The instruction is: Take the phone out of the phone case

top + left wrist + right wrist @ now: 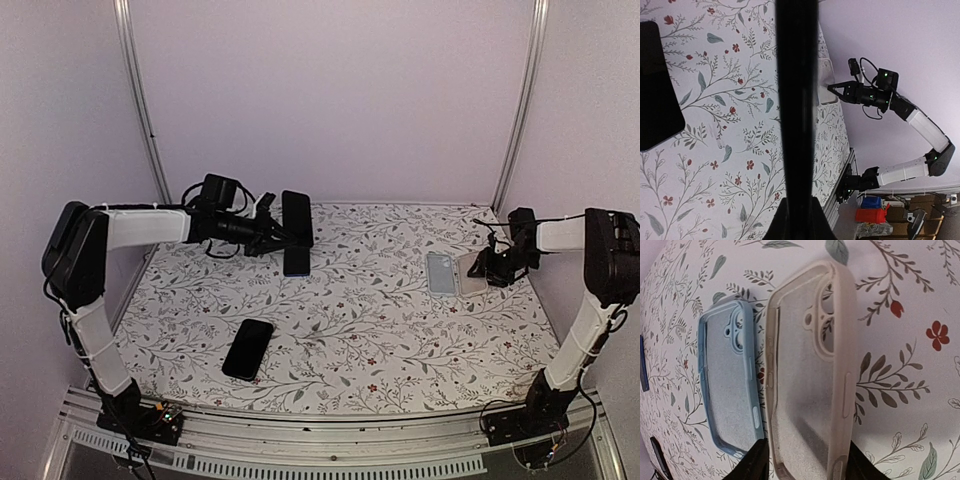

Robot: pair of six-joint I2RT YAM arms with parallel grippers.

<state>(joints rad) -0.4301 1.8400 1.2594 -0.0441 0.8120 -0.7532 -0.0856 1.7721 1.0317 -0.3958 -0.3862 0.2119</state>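
Carefully now: phone hanging in the left gripper, both cases lying empty

Your left gripper (pixel 283 233) is clamping the dark phone (pixel 297 212) over the table (pixel 380 330), toward its far-left corner. The wrist view is showing it edge-on, a thin black slab running between the fingers. The blue edge showing below it from above belongs to another phone, lying on the table. Your right gripper (pixel 808 460) is sitting near the right edge with its jaws apart, one finger flanking each long side of the beige case (pixel 810 365); you cannot tell whether they are pressing on it. The blue case (pixel 730 380) is lying just beside it, on the side toward the table's middle. Another black phone (pixel 248 348) is resting flat toward the near-left corner.

Here is what I judge is threatening you. The held phone is looking glassy, smooth and thin, so a narrow pinch is risking a twist or a slip while you are lowering it, and then a drop onto the table. The beige case is looking soft and rubbery: a shallow open tray with a frosted floor, rounded corners and a camera cut-out. If a finger is catching its lip as you are lifting away, it may be dragging that case into the blue one, which is sharing the same shape
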